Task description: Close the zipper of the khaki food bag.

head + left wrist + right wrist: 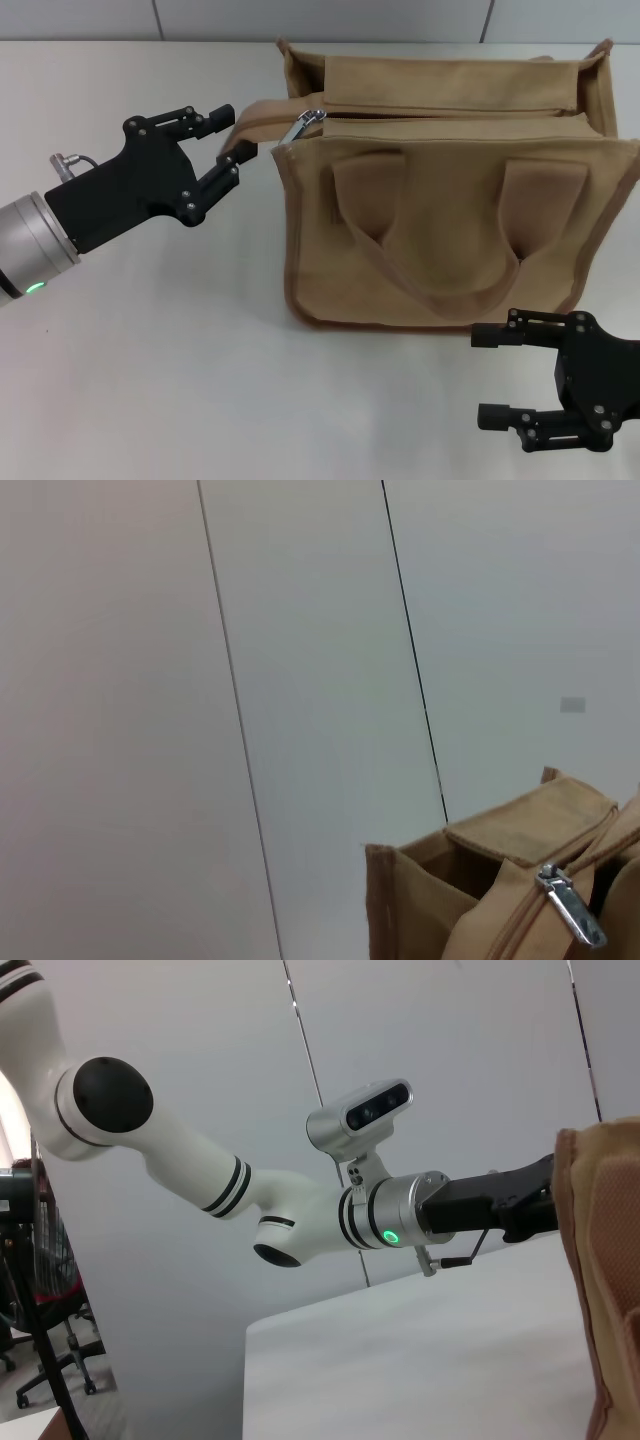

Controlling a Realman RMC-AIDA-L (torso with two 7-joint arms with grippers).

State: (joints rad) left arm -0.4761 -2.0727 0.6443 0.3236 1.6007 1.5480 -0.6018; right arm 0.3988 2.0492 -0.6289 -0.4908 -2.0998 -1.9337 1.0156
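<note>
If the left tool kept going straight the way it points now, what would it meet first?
Probably the khaki fabric tab already between the left tool's fingers, then the khaki food bag's end by the silver slider; depth is unclear.

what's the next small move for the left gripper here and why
Probably close the left gripper on the tab end of the zipper: its fingers sit open around that strap, and the silver slider is at the bag's left end.

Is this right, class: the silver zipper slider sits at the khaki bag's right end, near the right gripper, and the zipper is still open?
Not quite. In the head view the slider sits at the left end of the khaki food bag, near the left gripper, not the right gripper. The zipper is indeed still open.
</note>
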